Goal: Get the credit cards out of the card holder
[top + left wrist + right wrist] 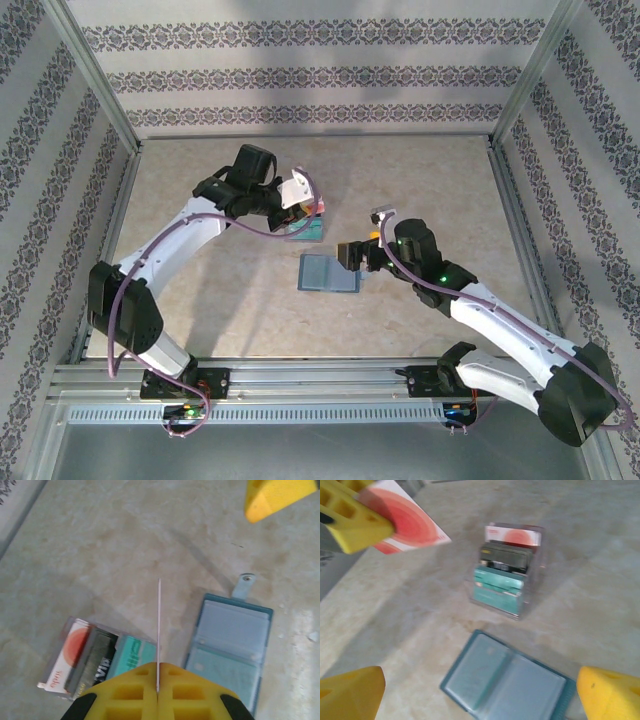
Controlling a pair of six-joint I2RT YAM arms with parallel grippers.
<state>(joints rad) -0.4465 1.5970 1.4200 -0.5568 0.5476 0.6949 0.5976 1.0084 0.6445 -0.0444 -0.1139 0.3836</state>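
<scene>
Left of centre, the left gripper [158,676] is clamped on a red-and-white card [407,522], edge-up, above three credit cards [505,572] already out. Just nearer, the card holder [330,272] lies open flat, long axis left-right; whether any cards remain inside is unclear. The right gripper [480,682] gapes wide, empty.

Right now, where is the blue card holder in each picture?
Top external: the card holder lies open in the middle of the table.
Left wrist: the card holder is at the lower right, open flat.
Right wrist: the card holder is at the bottom middle.
Shared landmark: the fanned credit cards lying close beside it.
</scene>
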